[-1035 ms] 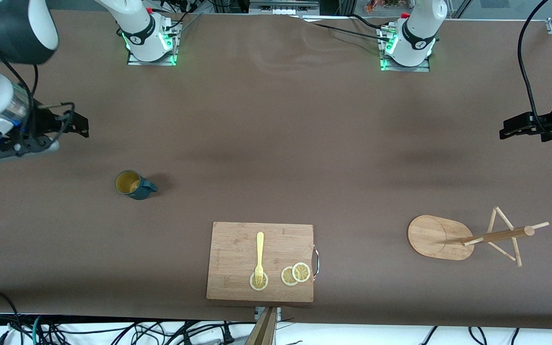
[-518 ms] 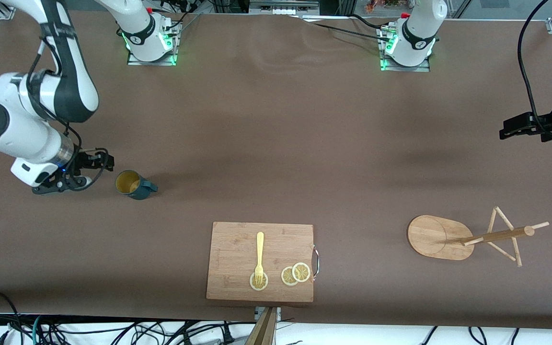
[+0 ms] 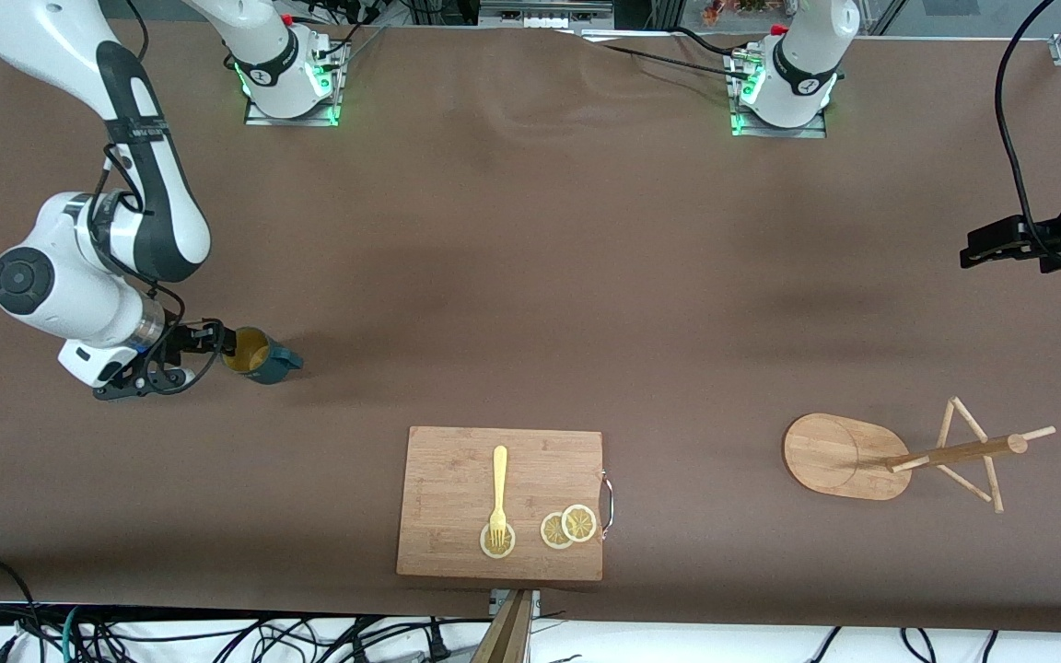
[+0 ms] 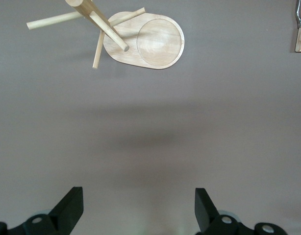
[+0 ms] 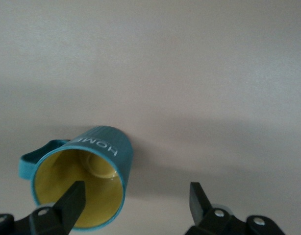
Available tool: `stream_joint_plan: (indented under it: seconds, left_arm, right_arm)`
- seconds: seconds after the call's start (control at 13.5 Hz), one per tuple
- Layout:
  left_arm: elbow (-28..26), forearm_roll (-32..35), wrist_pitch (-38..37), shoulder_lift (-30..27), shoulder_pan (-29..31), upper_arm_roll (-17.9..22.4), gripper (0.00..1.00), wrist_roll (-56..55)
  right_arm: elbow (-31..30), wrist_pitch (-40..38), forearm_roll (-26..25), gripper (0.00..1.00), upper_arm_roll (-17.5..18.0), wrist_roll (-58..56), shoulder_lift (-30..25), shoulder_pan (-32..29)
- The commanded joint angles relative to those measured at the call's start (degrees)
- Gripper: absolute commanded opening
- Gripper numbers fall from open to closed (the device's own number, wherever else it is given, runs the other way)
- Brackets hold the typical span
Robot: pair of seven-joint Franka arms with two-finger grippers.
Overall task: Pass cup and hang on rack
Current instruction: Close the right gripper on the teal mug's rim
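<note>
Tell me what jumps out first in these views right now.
The right gripper is at the cup near the right arm's end of the table, its fingers open with one over the yellow inside. The rack stands empty toward the left arm's end, where the left gripper waits open.

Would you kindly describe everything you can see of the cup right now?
The cup is a small dark teal mug with a ribbed outer wall, a yellow inside and one side handle; white lettering reads HOME. It stands upright and looks empty on the brown table, toward the right arm's end. The right gripper is at its rim, jaws open, one finger over the mouth; contact cannot be told.
</note>
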Motion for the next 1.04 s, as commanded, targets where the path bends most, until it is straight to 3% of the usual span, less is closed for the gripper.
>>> stream_joint_plan:
  seconds: [0.0, 0.3, 0.59, 0.74, 0.96]
  left_arm:
    - [1.7, 1.4, -0.6, 0.8, 0.2, -0.5, 1.0, 0.2]
    - [1.8, 1.5, -0.6, 0.8, -0.1, -0.5, 1.0, 0.1]
    - [1.8, 1.4, -0.6, 0.8, 0.1, -0.5, 1.0, 0.1]
    - [1.8, 1.4, -0.6, 0.8, 0.0, -0.5, 1.0, 0.1]
    - [1.7, 1.4, -0.6, 0.8, 0.2, -0.5, 1.0, 0.1]
  right_arm:
    - [0.5, 1.2, 1.1, 0.91, 0.5, -1.2, 1.2, -0.5]
    - [0.2, 1.4, 4.4, 0.83, 0.8, -1.5, 2.9, -0.4]
    - [0.3, 1.4, 6.5, 0.57, 0.9, -1.5, 3.8, -0.4]
    - [0.3, 1.3, 6.5, 0.35, 0.9, -1.6, 3.8, -0.4]
    - [0.3, 1.0, 6.5, 0.15, 1.0, -1.6, 3.8, -0.4]
